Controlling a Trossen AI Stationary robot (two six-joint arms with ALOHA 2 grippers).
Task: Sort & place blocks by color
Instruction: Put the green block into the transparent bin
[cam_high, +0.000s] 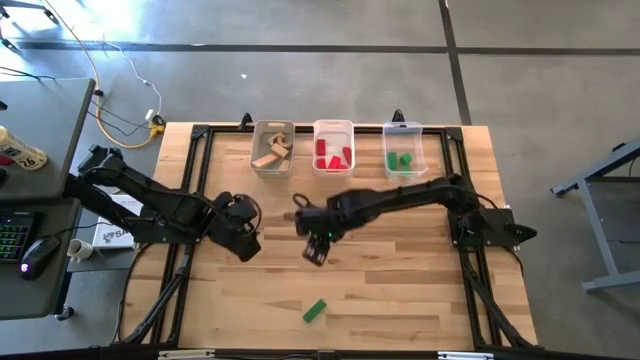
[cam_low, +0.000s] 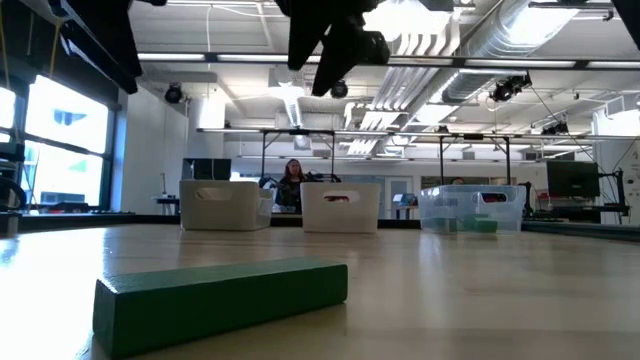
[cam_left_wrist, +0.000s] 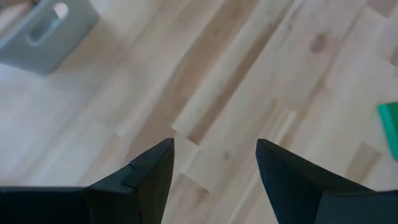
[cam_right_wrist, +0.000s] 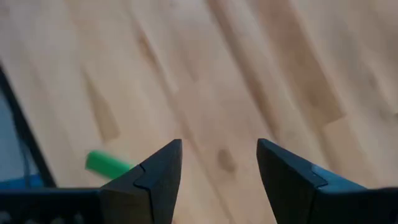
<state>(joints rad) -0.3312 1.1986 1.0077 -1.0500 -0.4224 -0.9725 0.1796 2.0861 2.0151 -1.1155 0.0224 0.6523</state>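
Observation:
One green block (cam_high: 314, 311) lies flat on the table near its near edge; it fills the foreground of the low view (cam_low: 220, 295). It also shows at the edge of the left wrist view (cam_left_wrist: 390, 127) and in the right wrist view (cam_right_wrist: 107, 163). Three bins stand at the far edge: one with plain wood blocks (cam_high: 272, 150), one with red blocks (cam_high: 333, 150), one with green blocks (cam_high: 403, 155). My left gripper (cam_high: 246, 240) hangs open over the table's left middle. My right gripper (cam_high: 316, 250) is open above the table's middle, on the far side of the green block.
The bins show as a row in the low view (cam_low: 225, 205), (cam_low: 340, 207), (cam_low: 470, 208), with a person (cam_low: 293, 180) far behind them in the room. Bare wood (cam_high: 400, 290) lies around the green block. A black frame (cam_high: 190, 190) borders the table.

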